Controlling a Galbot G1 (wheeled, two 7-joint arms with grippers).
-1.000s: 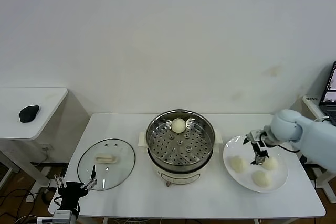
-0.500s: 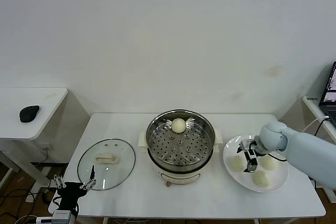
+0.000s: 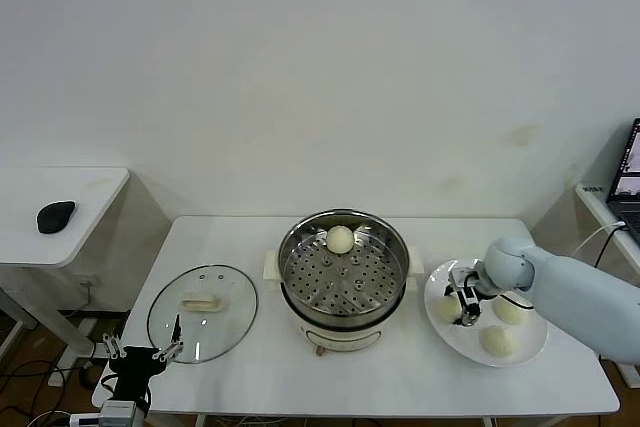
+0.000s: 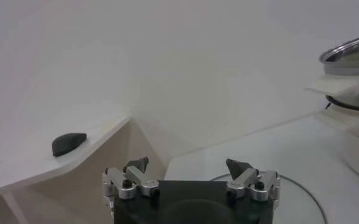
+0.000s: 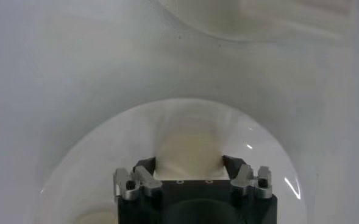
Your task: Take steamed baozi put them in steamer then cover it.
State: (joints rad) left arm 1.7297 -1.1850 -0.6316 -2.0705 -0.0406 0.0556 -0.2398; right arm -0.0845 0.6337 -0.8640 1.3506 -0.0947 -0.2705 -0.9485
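A second bun (image 3: 447, 308) is being picked from the plate (image 3: 520, 352): it is clamped between the jaws of the right gripper (image 3: 463, 305). One bun (image 3: 340, 238) already lies in the steamer (image 3: 343, 265). A straight lift is called for next. The left gripper (image 3: 141, 353) is parked open near the lid (image 3: 202, 312).

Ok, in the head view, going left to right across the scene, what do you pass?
Black mouse on the side table → left gripper, open, at the table's near-left corner → glass cover → steamer holding one baozi → right gripper around a baozi on the white plate.
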